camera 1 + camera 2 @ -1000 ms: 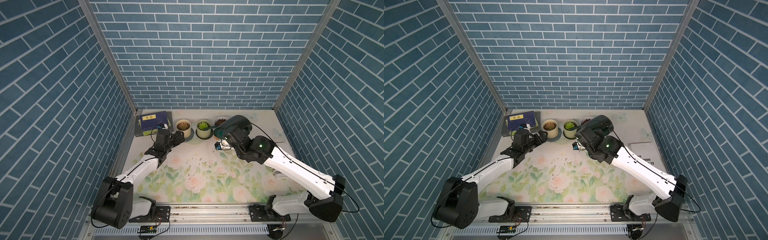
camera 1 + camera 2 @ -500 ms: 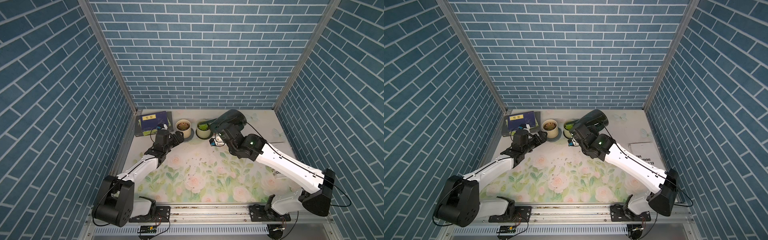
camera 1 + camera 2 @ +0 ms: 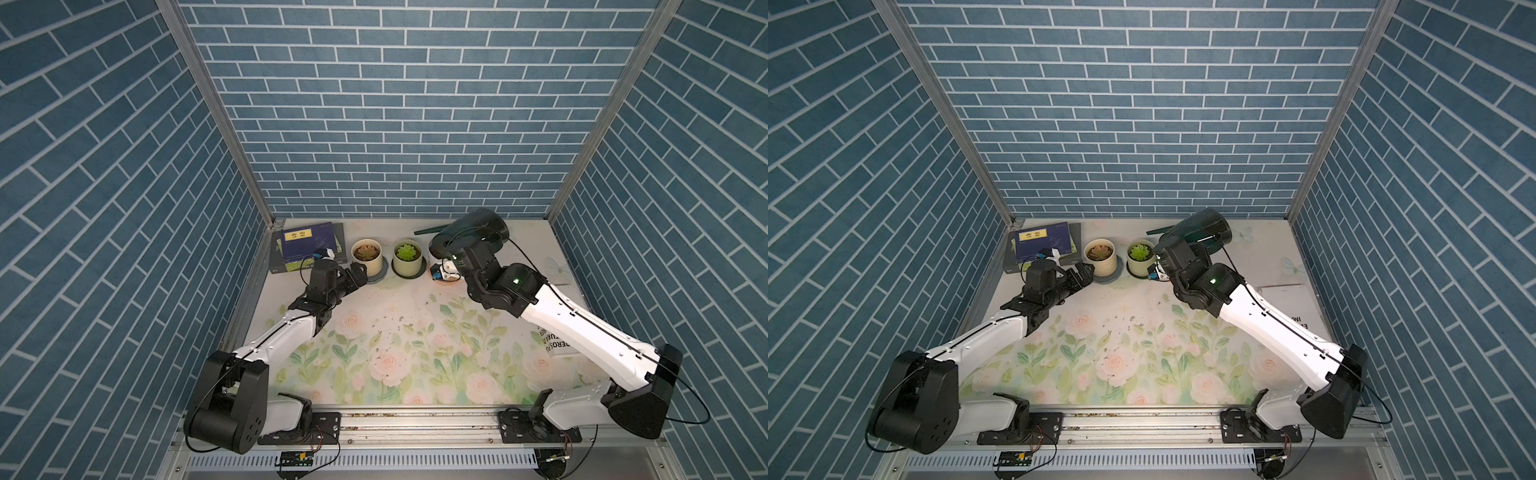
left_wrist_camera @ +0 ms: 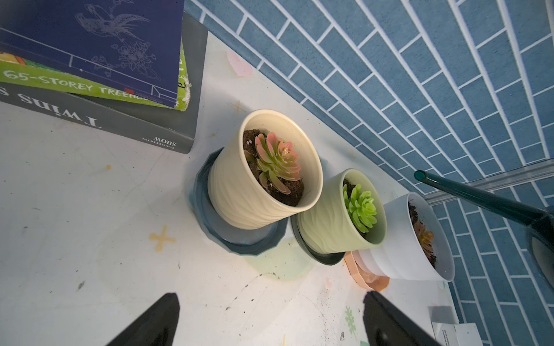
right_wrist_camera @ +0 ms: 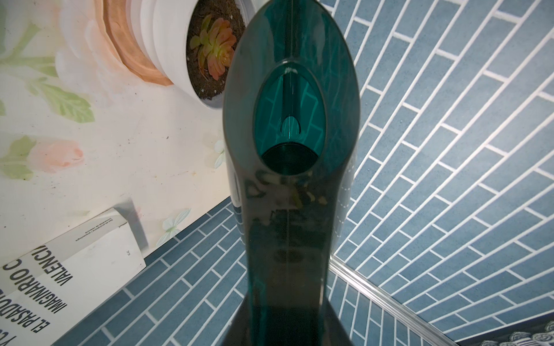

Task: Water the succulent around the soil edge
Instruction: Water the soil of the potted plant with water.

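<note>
Standing at the front rail, an onlooker sees the right claw (image 3: 456,249) closed on the dark teal watering can (image 3: 478,228). The can is held clear of the floral surface (image 3: 407,357) and tipped onto its side. Its spout (image 4: 479,199) points toward the left arm's side. In both top views the tip lies just behind the pale green pot (image 3: 407,266), clear of its rim.

Three pots stand in a row near the back wall, each on its own saucer:
- cream pot (image 3: 367,262), pink-tipped plant;
- pale green pot, holding the green succulent (image 4: 359,206) in dark soil;
- white pot (image 4: 398,248), mostly hidden under the can in the top views (its reddish plant (image 5: 214,46) shows in the right wrist view).

The left claw (image 4: 269,299) is open and empty, fingers (image 4: 156,320) spread, held well above the table in front of the cream pot. Stacked books (image 3: 307,247) lie in the back corner on the left arm's side. Soil crumbs (image 3: 390,328) dot the surface.
</note>
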Controlling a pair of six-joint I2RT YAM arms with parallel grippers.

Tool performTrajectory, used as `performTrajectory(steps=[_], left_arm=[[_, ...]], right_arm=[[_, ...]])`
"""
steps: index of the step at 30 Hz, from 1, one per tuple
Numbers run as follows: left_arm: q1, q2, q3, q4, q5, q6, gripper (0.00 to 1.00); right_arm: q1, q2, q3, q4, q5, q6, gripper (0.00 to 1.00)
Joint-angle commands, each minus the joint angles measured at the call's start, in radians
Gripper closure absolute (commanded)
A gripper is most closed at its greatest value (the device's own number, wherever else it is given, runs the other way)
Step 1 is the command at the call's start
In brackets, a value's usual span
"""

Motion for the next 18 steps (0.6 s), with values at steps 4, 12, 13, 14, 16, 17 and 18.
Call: performTrajectory(steps=[4, 12, 13, 14, 16, 17, 18], left_arm=[[0.012, 0.004, 0.002, -0.006, 0.016, 0.001, 0.00], [0.030, 0.015, 0.011, -0.004, 0.035, -0.008, 0.00], [0.031, 0.014, 0.011, -0.005, 0.034, -0.007, 0.00], [0.032, 0.013, 0.011, -0.006, 0.034, -0.007, 0.00], [0.034, 0.011, 0.012, -0.006, 0.037, -0.007, 0.00], [0.036, 0.009, 0.011, -0.006, 0.037, -0.007, 0.00], [0.037, 0.010, 0.010, -0.006, 0.040, -0.007, 0.00]], right_arm=[[0.000, -0.079, 0.004, -0.069, -0.004, 0.031, 1.00], [0.015, -0.097, -0.022, -0.132, -0.043, 0.062, 1.00], [0.017, -0.098, -0.022, -0.134, -0.044, 0.062, 1.00], [0.022, -0.097, -0.020, -0.134, -0.045, 0.063, 1.00], [0.029, -0.091, -0.017, -0.136, -0.046, 0.064, 1.00], [0.036, -0.088, -0.016, -0.135, -0.046, 0.065, 1.00], [0.043, -0.082, -0.015, -0.134, -0.046, 0.064, 1.00]])
